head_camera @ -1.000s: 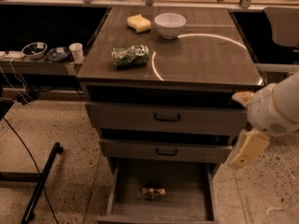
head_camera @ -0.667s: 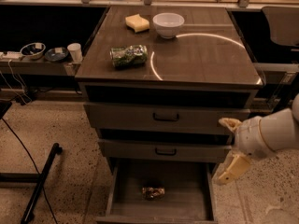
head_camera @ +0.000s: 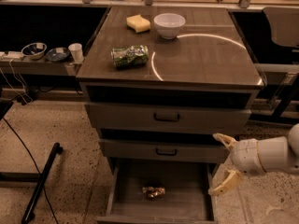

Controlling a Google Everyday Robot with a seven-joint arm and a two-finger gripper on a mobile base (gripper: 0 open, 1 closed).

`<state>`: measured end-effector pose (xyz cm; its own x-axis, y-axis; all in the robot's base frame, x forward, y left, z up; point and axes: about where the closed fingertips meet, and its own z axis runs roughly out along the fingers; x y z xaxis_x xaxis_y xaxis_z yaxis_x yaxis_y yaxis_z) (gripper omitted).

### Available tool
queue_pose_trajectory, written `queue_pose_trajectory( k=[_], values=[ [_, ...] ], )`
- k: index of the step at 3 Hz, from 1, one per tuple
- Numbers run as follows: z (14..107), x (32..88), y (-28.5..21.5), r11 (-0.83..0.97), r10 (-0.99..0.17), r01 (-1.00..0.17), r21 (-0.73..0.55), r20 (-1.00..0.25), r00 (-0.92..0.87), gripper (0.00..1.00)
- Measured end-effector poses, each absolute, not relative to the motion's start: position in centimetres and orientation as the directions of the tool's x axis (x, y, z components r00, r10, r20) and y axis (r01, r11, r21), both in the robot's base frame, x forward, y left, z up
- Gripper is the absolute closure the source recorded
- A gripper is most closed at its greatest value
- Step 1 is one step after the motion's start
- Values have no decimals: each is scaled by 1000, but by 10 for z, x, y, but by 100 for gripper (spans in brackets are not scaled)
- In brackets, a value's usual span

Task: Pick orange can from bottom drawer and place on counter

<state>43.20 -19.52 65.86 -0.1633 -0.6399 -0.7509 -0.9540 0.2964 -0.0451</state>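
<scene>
The orange can (head_camera: 153, 192) lies on its side on the floor of the open bottom drawer (head_camera: 187, 204), near the middle. My gripper (head_camera: 223, 164) is at the drawer's right side, beside the cabinet's front corner, above and to the right of the can. Its two pale fingers (head_camera: 226, 183) are spread apart with nothing between them. The counter (head_camera: 205, 59) is the dark cabinet top with a bright arc on it, well above the gripper.
On the counter lie a green-patterned can (head_camera: 130, 56), a white bowl (head_camera: 169, 25) and a yellow sponge (head_camera: 138, 23). A low shelf at the left holds two bowls (head_camera: 33, 50) and a white cup (head_camera: 75, 52). A black stand leg (head_camera: 42, 181) lies on the floor at left.
My gripper has moved down and to the left, from beside the upper drawers to the right edge of the open bottom drawer. The can has not moved.
</scene>
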Motion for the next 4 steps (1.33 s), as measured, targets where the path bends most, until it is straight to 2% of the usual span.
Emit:
queue_pose_trajectory(
  k=[1, 2, 3, 4],
  values=[
    [637, 442, -190, 307, -648, -952, -3, -733, -207, 0],
    [580, 444, -170, 330, -589, -944, 18, -777, -221, 0],
    [503, 453, -156, 335, -541, -942, 22, -814, -211, 0],
    [459, 479, -159, 280, -540, -960, -18, -830, -142, 0]
  ],
)
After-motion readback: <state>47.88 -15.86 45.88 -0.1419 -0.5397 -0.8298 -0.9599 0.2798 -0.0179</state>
